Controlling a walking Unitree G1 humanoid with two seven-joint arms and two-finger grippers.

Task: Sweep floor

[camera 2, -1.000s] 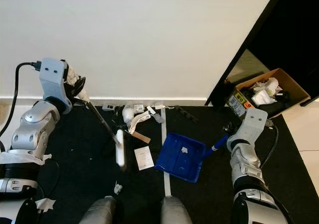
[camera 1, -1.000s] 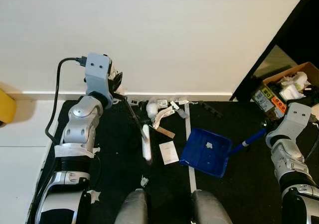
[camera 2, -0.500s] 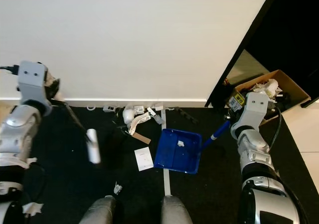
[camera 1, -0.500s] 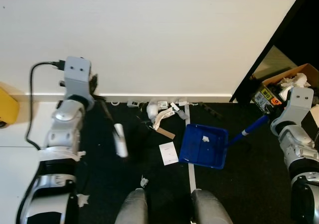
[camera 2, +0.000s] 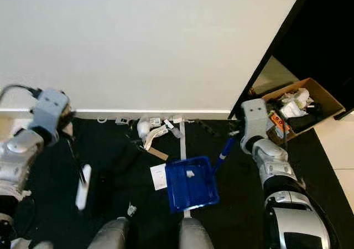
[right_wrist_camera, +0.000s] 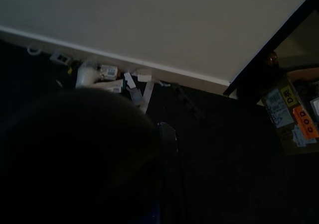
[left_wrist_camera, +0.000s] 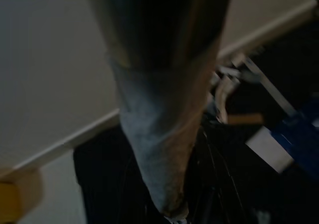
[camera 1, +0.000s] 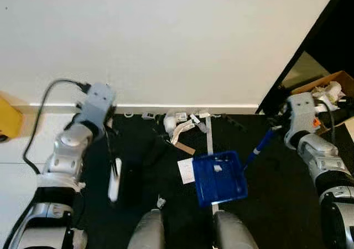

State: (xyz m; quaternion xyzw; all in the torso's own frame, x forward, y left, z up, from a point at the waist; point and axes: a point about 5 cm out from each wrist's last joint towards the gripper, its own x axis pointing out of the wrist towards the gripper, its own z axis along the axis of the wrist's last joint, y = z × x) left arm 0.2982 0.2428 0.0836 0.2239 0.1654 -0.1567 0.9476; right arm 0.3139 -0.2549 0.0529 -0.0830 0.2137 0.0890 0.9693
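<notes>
A brush with a thin dark handle and a white head (camera 1: pixel 114 179) hangs over the black mat (camera 1: pixel 138 149) on my left. My left gripper (camera 1: pixel 107 128) is shut on the handle's top end, just below the wall's skirting. The blue dustpan (camera 1: pixel 218 177) lies on the mat in front of my feet with one white scrap inside. Its blue handle (camera 1: pixel 259 144) runs up to my right gripper (camera 1: pixel 272 130), which is shut on it. A white paper slip (camera 1: pixel 186 170) touches the pan's left edge. Litter (camera 1: pixel 180 124) lies piled by the skirting, also seen as litter (right_wrist_camera: pixel 99 74) in the right wrist view.
A cardboard box (camera 1: pixel 326 91) full of rubbish stands at the far right beside a dark doorway. A yellow object (camera 1: pixel 8 123) sits at the left edge. A white tape strip (camera 1: pixel 209 135) crosses the mat. A small brown card (camera 1: pixel 186 148) lies between litter and pan.
My left arm has swung the brush from mid-mat out to the left. My right arm came inward, turning the dustpan and dragging it toward my feet until it met the paper slip.
</notes>
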